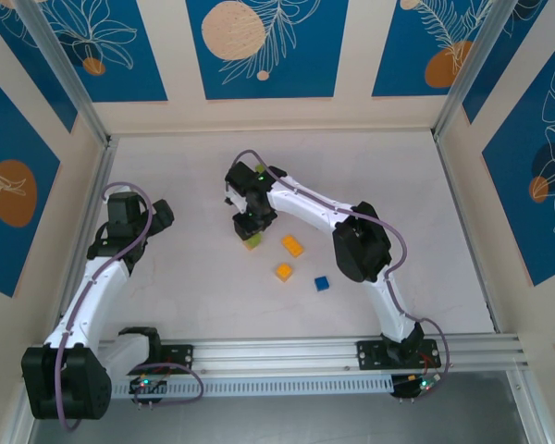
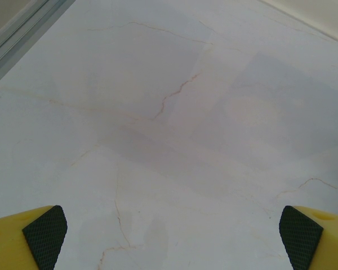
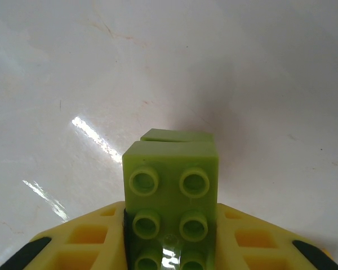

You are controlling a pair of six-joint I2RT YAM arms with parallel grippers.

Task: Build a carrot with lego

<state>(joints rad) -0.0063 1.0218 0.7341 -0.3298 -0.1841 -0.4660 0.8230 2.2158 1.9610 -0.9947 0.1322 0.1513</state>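
**Lime-green lego brick (image 3: 172, 185), held by the right gripper (image 3: 170, 242).** The brick sat clamped between the yellow fingers, which had closed narrowly on its near end. Its studded face was turned toward the wrist camera and its far end jutted free. A seam crossed that far end; whether it marked a second piece could not be told.

In the overhead view the brick hung at the middle of the counter (image 1: 185, 166), low over the surface. Contact with the counter could not be judged.

Two orange bricks (image 1: 292, 245) (image 1: 283, 271) lay loose just right of the brick. A blue brick (image 1: 322, 283) lay further right and nearer.

The left gripper (image 2: 172, 237) stood wide and empty over bare counter, well apart at the left.

*Risks, as judged.*
- The hold covered only one end of the brick, so pressing it onto another piece could lever it between the pads or let it slip out.
- The studs faced up, so the brick probably needed little turning before it could mate; a skewed approach would seat only one row.
- Nothing braced the orange bricks, so a push from above or the side would likely slide or tip them instead of locking.
- The gripper was far bulkier than the bricks and could knock a neighbouring piece away.
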